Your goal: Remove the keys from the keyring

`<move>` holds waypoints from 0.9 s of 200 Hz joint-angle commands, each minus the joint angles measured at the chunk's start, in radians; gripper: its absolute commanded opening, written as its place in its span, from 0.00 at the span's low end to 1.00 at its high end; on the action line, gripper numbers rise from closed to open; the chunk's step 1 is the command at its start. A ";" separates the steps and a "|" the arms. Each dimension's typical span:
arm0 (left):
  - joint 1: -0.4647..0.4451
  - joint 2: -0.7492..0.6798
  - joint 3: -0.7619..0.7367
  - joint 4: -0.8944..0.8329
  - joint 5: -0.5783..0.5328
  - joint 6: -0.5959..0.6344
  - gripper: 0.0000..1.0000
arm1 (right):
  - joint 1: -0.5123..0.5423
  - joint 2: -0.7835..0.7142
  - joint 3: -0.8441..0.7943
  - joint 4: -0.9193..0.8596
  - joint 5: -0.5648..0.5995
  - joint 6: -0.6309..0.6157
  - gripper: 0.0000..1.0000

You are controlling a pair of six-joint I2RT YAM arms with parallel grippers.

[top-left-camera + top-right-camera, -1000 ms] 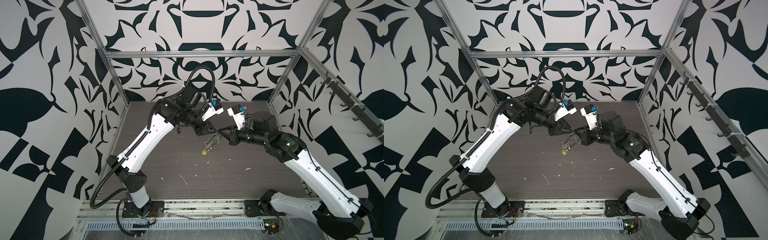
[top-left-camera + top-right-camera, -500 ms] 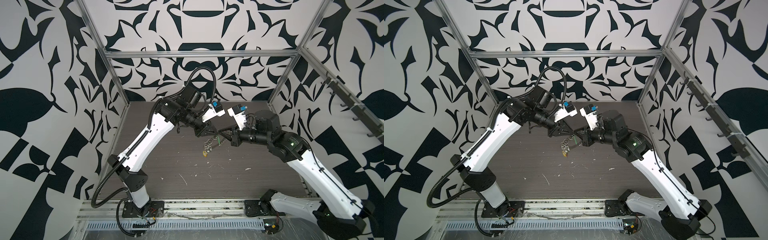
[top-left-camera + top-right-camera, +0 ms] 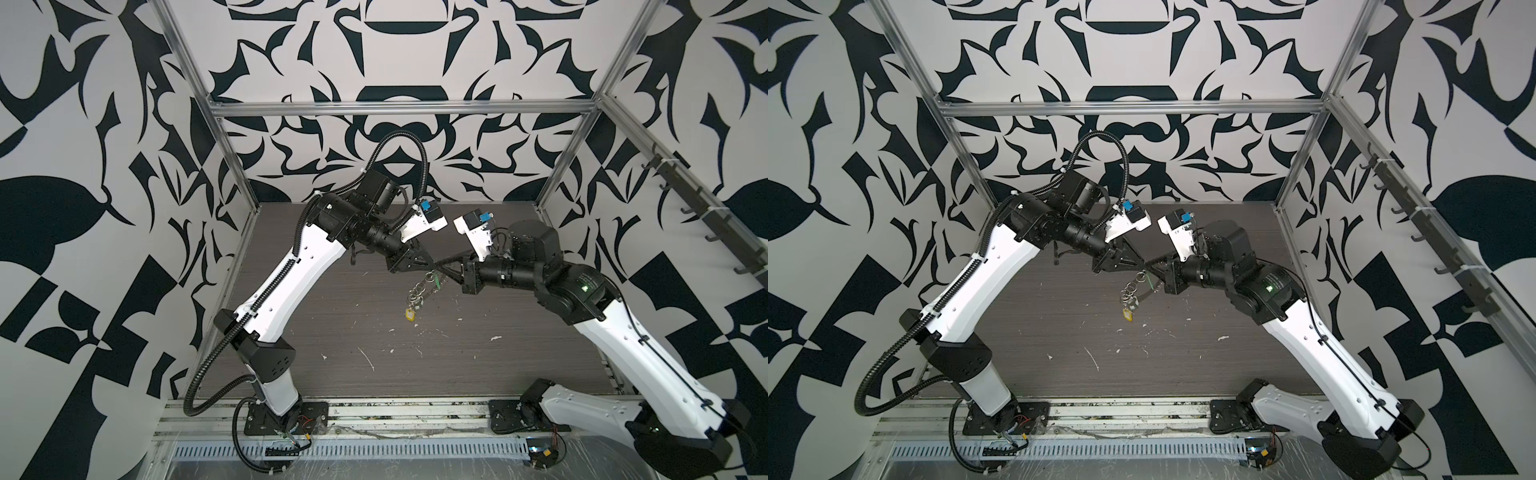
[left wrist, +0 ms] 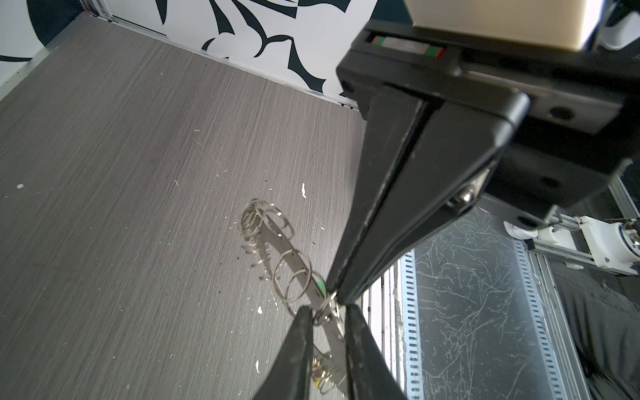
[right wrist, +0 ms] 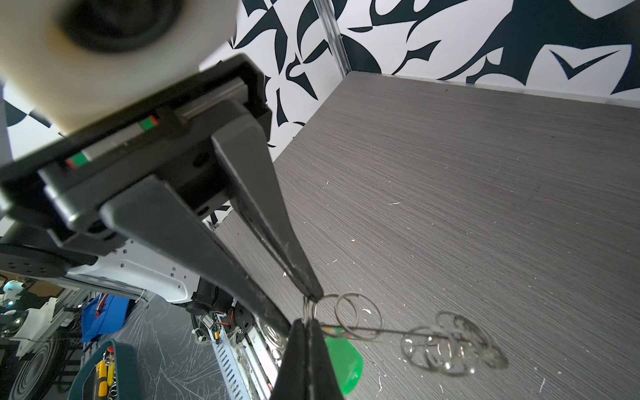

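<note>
Keyring point(image 4: 282, 239) loop: left gripper point(image 4: 327, 310) narrowed, apparently gripping.

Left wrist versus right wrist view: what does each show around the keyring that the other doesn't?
Left wrist only: a yellow tag seen between the fingers of the left gripper. Right wrist only: the green tag's broad face, beside the shut fingers of the right gripper; the left view catches just a sliver. Both: the keyring, clear of the table, both grippers meeting at it.

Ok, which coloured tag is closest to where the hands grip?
The green tag, right beside the right hand where it pinches the keyring; the yellow tag dangles at the keyring's far lower end.
</note>
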 commanded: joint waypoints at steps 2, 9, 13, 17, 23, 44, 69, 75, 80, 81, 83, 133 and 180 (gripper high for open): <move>-0.001 0.021 0.029 -0.078 0.064 0.027 0.22 | 0.000 -0.015 0.030 0.090 -0.017 -0.008 0.00; -0.001 0.023 0.030 -0.084 0.067 0.030 0.22 | -0.001 -0.017 0.027 0.099 -0.017 -0.007 0.00; -0.001 0.023 0.033 -0.086 0.071 0.032 0.22 | -0.001 -0.019 0.025 0.103 -0.017 -0.008 0.00; -0.001 0.024 0.034 -0.092 0.076 0.034 0.22 | -0.001 -0.019 0.024 0.106 -0.017 -0.007 0.00; -0.001 0.027 0.037 -0.099 0.083 0.037 0.23 | 0.000 -0.020 0.024 0.109 -0.018 -0.008 0.00; -0.001 0.029 0.037 -0.109 0.093 0.040 0.23 | -0.001 -0.017 0.028 0.112 -0.026 -0.007 0.00; 0.001 0.023 0.030 -0.108 0.105 0.040 0.22 | -0.001 -0.013 0.030 0.113 -0.034 0.001 0.00; 0.001 0.022 0.028 -0.108 0.109 0.039 0.21 | -0.001 -0.013 0.029 0.114 -0.035 0.002 0.00; 0.001 0.023 0.028 -0.108 0.112 0.039 0.20 | 0.000 -0.014 0.029 0.115 -0.036 0.002 0.00; 0.001 0.022 0.028 -0.109 0.112 0.040 0.19 | 0.000 -0.014 0.028 0.116 -0.036 0.002 0.00; 0.001 0.022 0.029 -0.108 0.114 0.040 0.19 | 0.000 -0.013 0.028 0.116 -0.035 0.002 0.00; 0.001 0.017 0.021 -0.102 0.136 0.032 0.08 | 0.000 -0.017 0.020 0.132 -0.043 0.011 0.00; 0.001 0.015 0.022 -0.110 0.163 0.027 0.09 | -0.001 -0.014 0.011 0.146 -0.043 0.016 0.00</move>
